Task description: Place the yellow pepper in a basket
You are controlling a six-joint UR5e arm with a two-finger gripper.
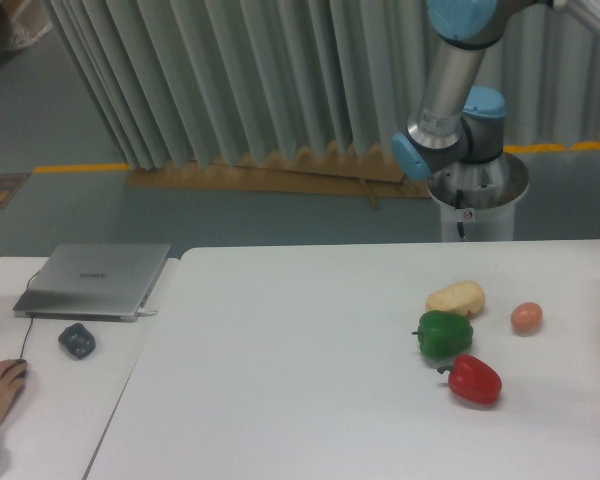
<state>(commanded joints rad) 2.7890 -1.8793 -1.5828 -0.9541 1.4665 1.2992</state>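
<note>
You see arm (450, 90) rising behind table (280, 380), upper links running out of frame at top; gripper out of view, so no telling whether wide, narrow or holding. Yellow pepper (456, 298) lies on table's right part, pale and lumpy, resting just behind green pepper (444, 335), touching or nearly so. Red pepper (474, 379) sits just in front of green one. Small orange-pink egg shape (526, 317) right of yellow pepper, apart. Closed laptop (93, 279), mouse (77, 340) and person's hand (0, 385) at far left.
</note>
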